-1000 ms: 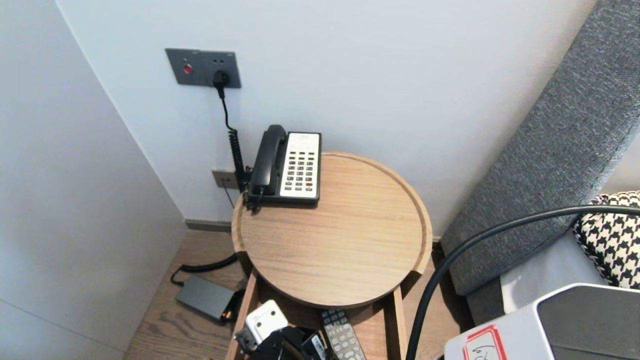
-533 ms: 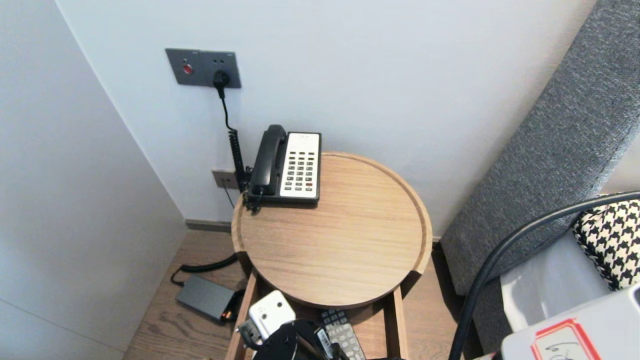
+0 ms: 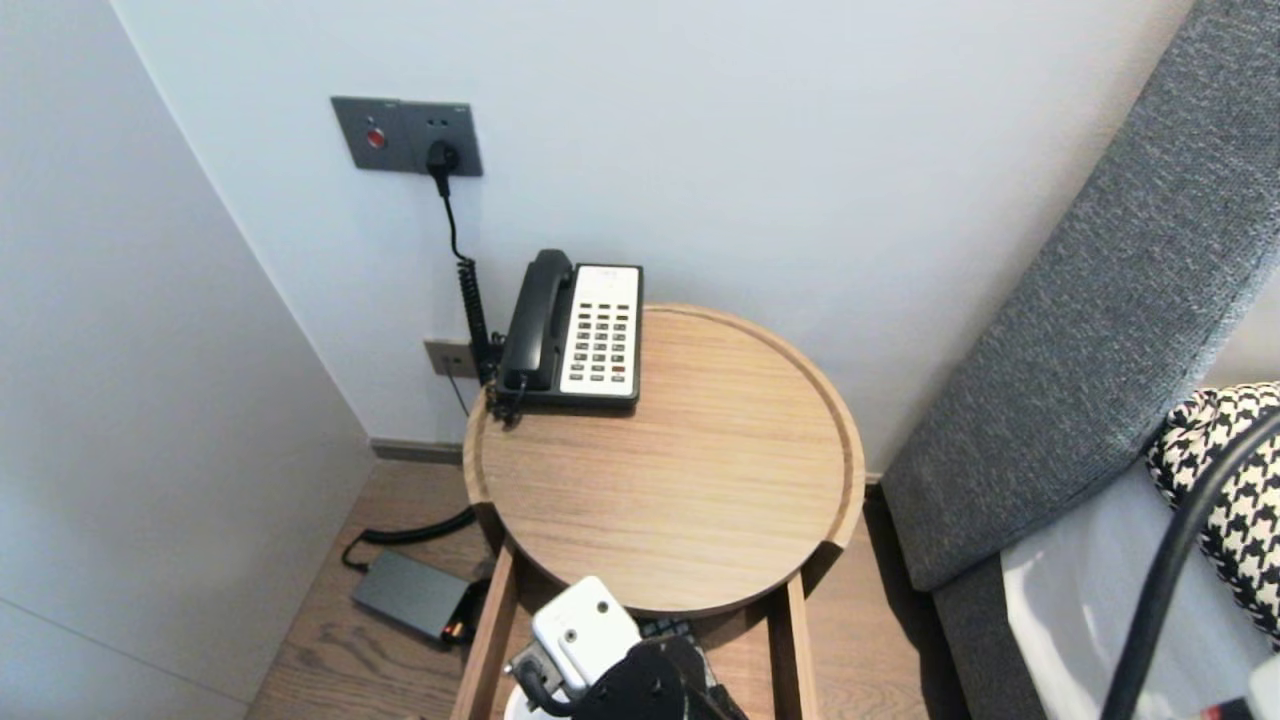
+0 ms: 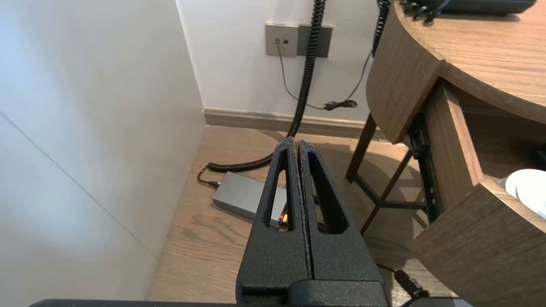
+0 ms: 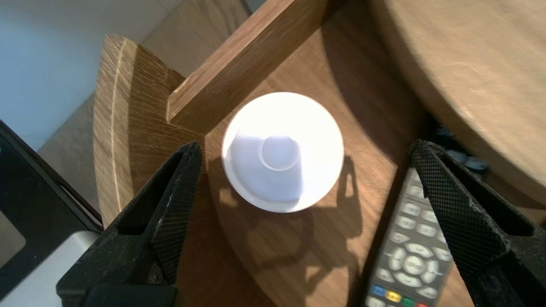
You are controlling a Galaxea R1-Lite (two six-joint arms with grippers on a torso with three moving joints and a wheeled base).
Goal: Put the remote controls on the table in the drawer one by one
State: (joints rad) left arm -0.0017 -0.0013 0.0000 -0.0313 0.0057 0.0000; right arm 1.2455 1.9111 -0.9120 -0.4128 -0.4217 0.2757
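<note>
Where our right arm reaches down into the open brown wooden drawer [image 5: 239,64], our right pincer [image 5: 305,147] hangs released, its two black fingers [image 5: 175,204] spread wide to either side of a white round cup [image 5: 282,151] and clear of it. The cup stands on the drawer floor, near the side wall, and a grey remote control with pale buttons [image 5: 411,256] lies just beside it, under one finger. Off to our left, beside the drawer and above the wood floor [image 4: 204,238], our left pincer [image 4: 297,147] is parked, clenched on nothing, with a flat grey box [image 4: 243,198] on the floor beyond it. Farther out, the round wooden bench [image 3: 680,480] overhangs the drawer and carries a black-and-white desk telephone [image 3: 575,335] at its far edge, by the wall [image 3: 750,150]. Beside the telephone a black coiled cord [image 3: 472,310] hangs from a grey wall socket plate [image 3: 405,135].
</note>
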